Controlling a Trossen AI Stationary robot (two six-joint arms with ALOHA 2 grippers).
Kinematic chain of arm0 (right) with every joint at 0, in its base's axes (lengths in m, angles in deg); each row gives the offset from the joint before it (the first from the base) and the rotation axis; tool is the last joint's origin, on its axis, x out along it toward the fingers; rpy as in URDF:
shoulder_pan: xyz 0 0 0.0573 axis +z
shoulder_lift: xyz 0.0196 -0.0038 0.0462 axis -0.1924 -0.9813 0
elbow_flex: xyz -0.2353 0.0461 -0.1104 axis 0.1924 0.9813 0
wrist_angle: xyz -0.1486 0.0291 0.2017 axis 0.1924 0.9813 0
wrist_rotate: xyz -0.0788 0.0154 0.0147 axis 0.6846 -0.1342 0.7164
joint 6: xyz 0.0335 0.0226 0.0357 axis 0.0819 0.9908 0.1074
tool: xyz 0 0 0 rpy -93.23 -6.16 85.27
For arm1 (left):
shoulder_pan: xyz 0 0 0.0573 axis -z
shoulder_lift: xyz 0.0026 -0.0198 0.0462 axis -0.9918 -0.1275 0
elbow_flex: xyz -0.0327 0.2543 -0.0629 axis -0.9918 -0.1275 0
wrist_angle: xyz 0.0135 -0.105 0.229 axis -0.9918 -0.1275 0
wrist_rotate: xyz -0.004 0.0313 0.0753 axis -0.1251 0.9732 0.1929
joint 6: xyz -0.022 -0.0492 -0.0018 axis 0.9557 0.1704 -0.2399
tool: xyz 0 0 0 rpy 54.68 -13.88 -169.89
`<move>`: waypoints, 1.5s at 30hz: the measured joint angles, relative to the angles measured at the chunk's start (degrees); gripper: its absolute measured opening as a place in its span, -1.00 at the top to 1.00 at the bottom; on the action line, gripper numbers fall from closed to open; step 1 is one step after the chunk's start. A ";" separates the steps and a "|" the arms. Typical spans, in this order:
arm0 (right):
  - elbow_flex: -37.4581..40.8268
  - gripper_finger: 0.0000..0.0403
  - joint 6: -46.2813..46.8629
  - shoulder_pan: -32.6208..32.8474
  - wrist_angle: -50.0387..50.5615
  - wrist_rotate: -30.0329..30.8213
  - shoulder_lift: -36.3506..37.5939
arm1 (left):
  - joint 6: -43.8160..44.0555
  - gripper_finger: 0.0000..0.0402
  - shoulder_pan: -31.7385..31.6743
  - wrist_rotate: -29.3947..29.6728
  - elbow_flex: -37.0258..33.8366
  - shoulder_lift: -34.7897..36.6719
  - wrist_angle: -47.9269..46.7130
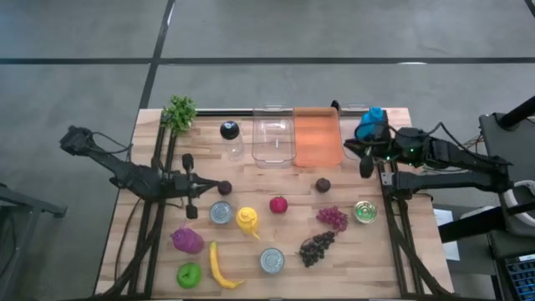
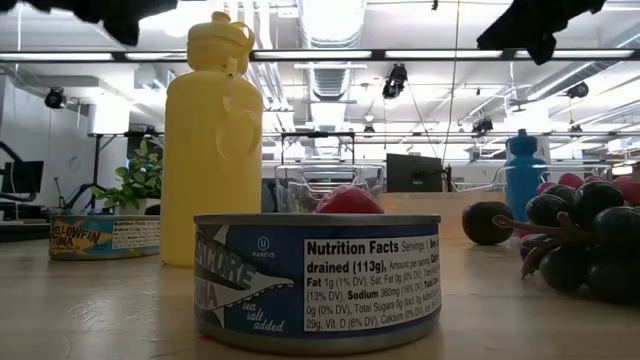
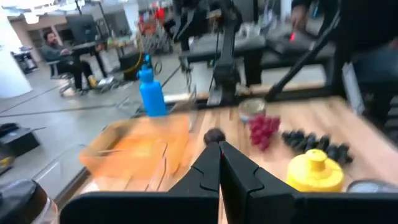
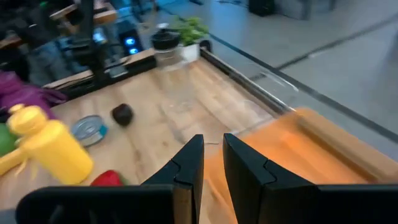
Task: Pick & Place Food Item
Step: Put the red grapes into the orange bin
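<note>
Food items lie on the wooden table: a red fruit [image 1: 278, 204], two dark plums [image 1: 323, 186], red grapes [image 1: 333, 218], dark grapes [image 1: 317, 247], a banana [image 1: 219, 266], a green pepper [image 1: 190, 274] and a purple vegetable [image 1: 187, 242]. An orange bin [image 1: 318, 136] and a clear bin [image 1: 274, 134] stand at the far edge. My left gripper [image 1: 224, 187] is shut and empty over the table's left middle, its fingers touching in the left wrist view [image 3: 219, 152]. My right gripper [image 1: 365, 160] hovers by the orange bin's right side [image 4: 311, 149], with a narrow gap between its fingers [image 4: 213, 152], and is empty.
A yellow bottle [image 1: 247, 221], two tuna cans [image 1: 221, 212] [image 1: 272, 261] and a green can [image 1: 365, 211] stand among the food. A blue bottle [image 1: 372, 124], a black-lidded jar [image 1: 231, 134] and a green plant [image 1: 179, 112] stand along the far edge.
</note>
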 joint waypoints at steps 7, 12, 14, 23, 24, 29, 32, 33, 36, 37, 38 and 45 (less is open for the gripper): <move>4.29 0.74 -2.58 7.41 -7.42 0.00 -2.42 | 0.49 0.99 -0.02 2.48 11.65 -12.65 -5.81; 6.61 0.74 -4.54 11.85 -12.81 0.03 -5.45 | 0.55 0.99 -0.09 2.70 17.38 -18.81 -6.77; 7.05 0.74 -4.62 13.43 -14.15 0.04 -6.80 | 0.61 0.99 -0.13 3.01 19.33 -20.78 -7.75; 7.61 0.74 -5.71 19.40 -18.48 0.17 -13.25 | 2.60 0.99 -2.05 3.71 27.74 -29.32 -14.36; 7.61 0.74 -5.92 19.81 -18.98 0.20 -13.95 | 3.72 0.99 -2.19 3.72 28.75 -30.04 -15.91; 7.61 0.74 -5.11 21.25 -21.20 0.22 -16.17 | 7.60 0.99 -2.54 1.39 33.31 -33.82 -22.07; 7.61 0.74 -4.54 21.82 -21.11 0.26 -17.33 | 7.58 0.99 -2.49 0.40 35.00 -35.45 -22.39; 7.61 0.74 -4.53 21.87 -21.04 0.26 -17.54 | 7.56 0.99 -2.49 0.07 35.27 -35.68 -22.42; 7.61 0.74 -4.57 22.14 -21.67 0.27 -18.20 | 7.65 0.98 -2.80 -1.51 35.46 -36.02 -22.50; 7.61 0.74 -4.55 22.14 -21.69 0.24 -18.34 | 7.81 0.97 -2.83 -1.88 35.39 -36.05 -22.54; 7.61 0.74 -4.57 22.14 -22.05 0.24 -18.47 | 7.82 0.97 -2.86 -2.30 35.35 -36.04 -22.62; 7.61 0.74 -4.80 22.09 -24.39 0.24 -18.53 | 7.76 0.97 -2.87 -4.48 35.35 -36.04 -22.66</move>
